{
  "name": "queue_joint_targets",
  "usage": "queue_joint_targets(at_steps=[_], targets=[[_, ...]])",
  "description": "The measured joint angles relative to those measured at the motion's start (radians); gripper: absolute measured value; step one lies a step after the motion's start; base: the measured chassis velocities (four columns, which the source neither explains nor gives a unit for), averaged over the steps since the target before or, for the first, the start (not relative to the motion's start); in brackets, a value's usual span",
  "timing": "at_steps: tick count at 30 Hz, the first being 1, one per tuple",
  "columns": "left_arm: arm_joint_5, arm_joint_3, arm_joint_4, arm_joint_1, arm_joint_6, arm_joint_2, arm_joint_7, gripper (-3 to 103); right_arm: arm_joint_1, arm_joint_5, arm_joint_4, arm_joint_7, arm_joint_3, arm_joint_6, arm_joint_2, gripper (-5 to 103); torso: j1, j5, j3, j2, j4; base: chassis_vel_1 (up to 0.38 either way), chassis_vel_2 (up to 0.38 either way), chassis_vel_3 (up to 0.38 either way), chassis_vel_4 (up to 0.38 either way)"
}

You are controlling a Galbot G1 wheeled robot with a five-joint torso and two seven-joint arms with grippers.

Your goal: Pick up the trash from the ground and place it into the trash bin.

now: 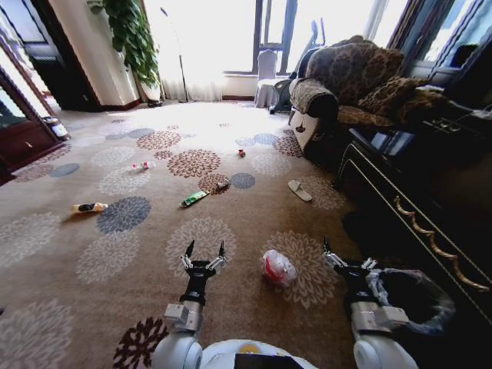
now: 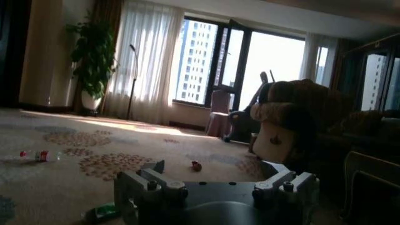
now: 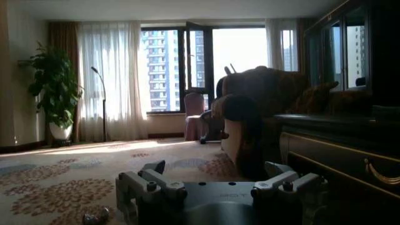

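Trash lies scattered on the patterned carpet. A white-red plastic wad (image 1: 277, 267) sits closest, between my two grippers. Farther out are a long green wrapper (image 1: 194, 198), a yellow-black packet (image 1: 89, 207), a clear bottle with a red label (image 1: 142, 165), a white slipper (image 1: 300, 191) and a tiny red bit (image 1: 241, 153). The trash bin (image 1: 415, 301), black with a translucent liner, stands at my right by the cabinet. My left gripper (image 1: 204, 250) hovers open left of the wad. My right gripper (image 1: 347, 257) is open between wad and bin. The left wrist view shows the bottle (image 2: 37, 155), red bit (image 2: 196, 165) and wrapper (image 2: 100, 213).
A dark cabinet (image 1: 430, 192) with gold trim runs along the right side. A brown armchair (image 1: 346, 84) stands behind it, with a potted plant (image 1: 131, 38) and windows at the back. A dark wooden unit (image 1: 19, 131) is at the far left.
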Motion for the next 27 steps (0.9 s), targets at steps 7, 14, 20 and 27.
queue_joint_targets(at_steps=[7, 14, 20, 27], targets=[[-0.008, 0.001, 0.008, -0.003, 0.004, -0.007, -0.001, 100, 0.001, 0.002, -0.001, 0.000, -0.007, -0.001, 0.006, 100, 0.000, 0.0000, 0.000, 0.000, 0.0000, 0.000, 0.000, 0.000, 0.000], [-0.013, -0.001, 0.012, -0.006, 0.004, -0.010, -0.002, 100, 0.003, 0.004, -0.003, 0.000, -0.011, -0.001, 0.007, 100, 0.000, 0.0000, 0.000, 0.000, 0.0000, 0.000, 0.000, 0.000, 0.000], [-0.014, -0.002, 0.011, -0.006, 0.005, -0.020, -0.003, 100, -0.001, 0.018, 0.002, 0.000, -0.008, 0.000, 0.010, 100, 0.000, 0.0000, 0.000, 0.000, 0.0000, 0.000, 0.000, 0.000, 0.000], [-0.015, -0.005, 0.014, -0.002, 0.003, -0.032, -0.010, 100, -0.003, 0.021, -0.002, 0.000, -0.011, 0.001, 0.008, 100, 0.000, 0.0000, 0.000, 0.000, 0.0000, -0.017, -0.010, 0.013, 0.012]])
